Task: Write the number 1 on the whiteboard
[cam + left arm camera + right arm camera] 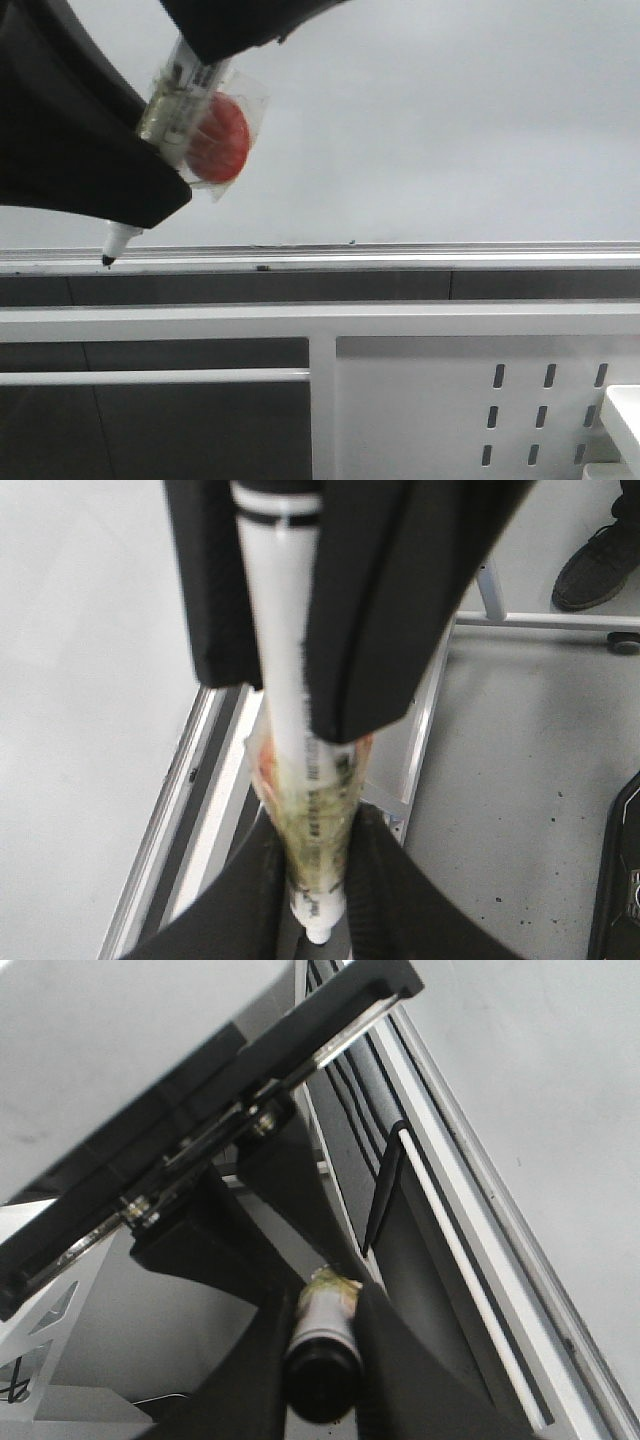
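both grippers pinch the marker (178, 100): left gripper (318, 880), right gripper (322, 1355). its tip is in the air in front of the strip (400, 252) below the whiteboard (450, 130).

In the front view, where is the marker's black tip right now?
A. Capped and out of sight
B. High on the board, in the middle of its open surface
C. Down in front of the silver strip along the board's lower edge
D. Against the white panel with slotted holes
C: the marker slants down out of the dark gripper parts, and its tip is in front of the silver strip below the whiteboard, which shows no stroke.
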Robot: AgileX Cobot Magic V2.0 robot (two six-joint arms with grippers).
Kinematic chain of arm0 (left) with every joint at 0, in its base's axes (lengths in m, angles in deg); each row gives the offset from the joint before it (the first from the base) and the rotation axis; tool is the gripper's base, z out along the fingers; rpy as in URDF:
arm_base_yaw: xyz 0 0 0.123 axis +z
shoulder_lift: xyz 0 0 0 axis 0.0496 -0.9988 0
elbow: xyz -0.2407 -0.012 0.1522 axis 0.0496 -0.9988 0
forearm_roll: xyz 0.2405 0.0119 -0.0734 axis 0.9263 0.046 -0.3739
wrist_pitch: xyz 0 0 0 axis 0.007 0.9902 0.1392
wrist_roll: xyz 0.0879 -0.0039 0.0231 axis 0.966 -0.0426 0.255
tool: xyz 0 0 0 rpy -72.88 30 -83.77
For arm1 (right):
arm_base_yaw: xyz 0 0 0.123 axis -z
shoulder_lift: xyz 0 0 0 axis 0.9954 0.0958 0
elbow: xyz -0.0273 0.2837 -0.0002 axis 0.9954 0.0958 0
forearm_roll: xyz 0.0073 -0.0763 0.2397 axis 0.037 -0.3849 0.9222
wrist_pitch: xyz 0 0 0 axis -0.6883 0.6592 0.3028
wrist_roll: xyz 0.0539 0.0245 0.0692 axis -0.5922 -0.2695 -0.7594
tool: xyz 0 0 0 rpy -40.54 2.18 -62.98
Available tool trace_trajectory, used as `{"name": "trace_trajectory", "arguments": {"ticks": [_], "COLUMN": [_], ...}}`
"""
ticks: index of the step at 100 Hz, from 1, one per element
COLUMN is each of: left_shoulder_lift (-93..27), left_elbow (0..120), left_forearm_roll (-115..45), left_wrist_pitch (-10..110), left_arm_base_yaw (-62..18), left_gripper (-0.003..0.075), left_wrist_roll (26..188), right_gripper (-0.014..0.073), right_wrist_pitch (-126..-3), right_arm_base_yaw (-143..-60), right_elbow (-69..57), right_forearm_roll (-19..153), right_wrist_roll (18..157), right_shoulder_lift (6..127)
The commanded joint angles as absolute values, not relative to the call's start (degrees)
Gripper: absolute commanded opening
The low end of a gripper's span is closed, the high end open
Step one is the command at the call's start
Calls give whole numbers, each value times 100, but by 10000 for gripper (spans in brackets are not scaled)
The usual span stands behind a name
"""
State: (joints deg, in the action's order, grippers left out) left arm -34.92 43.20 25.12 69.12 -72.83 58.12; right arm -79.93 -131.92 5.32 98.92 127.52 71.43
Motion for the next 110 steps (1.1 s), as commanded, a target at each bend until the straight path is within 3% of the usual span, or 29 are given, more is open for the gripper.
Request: {"name": "trace_trajectory", "arguments": {"ticks": [1,10,27,32,45,63,81,94,104,110], "left_shoulder_lift": [-3396,-3284,-2928,-2777,-2246,-1210,125,1038,1495,1695], "left_elbow": [4494,4494,4494,4494,4494,4438,3996,3585,3325,3187], "left_forearm_roll": [2844,2648,2110,2005,1848,2080,3823,4416,4362,4348], "left_wrist_pitch": [6464,6206,6051,6062,6136,6737,7224,7321,7321,7321], "left_arm_base_yaw": [-7328,-7328,-7328,-7328,-7328,-7328,-7304,-7304,-7304,-7304], "left_gripper": [-11,83,400,435,438,347,236,134,-23,-20], "left_wrist_roll": [5933,5871,5871,5871,5871,5180,3026,2241,2109,2051], "right_gripper": [-77,-77,-70,-67,-68,-68,-68,-68,-68,-68], "right_wrist_pitch": [-8062,-7953,-7795,-7612,-6675,-5279,-3861,-3727,-3701,-3557], "right_arm_base_yaw": [-13198,-13198,-13198,-13198,-13198,-13198,-13198,-13198,-13198,-13198], "right_elbow": [346,346,400,484,962,1772,2454,2600,2600,2600], "right_forearm_roll": [10415,10415,10083,10055,10004,9638,9239,8764,8589,8524], "right_wrist_roll": [12616,12616,12626,12626,12626,12626,12626,12626,12626,12626], "right_shoulder_lift": [7002,7002,6988,6934,6659,5894,5196,5098,5224,5351]}}
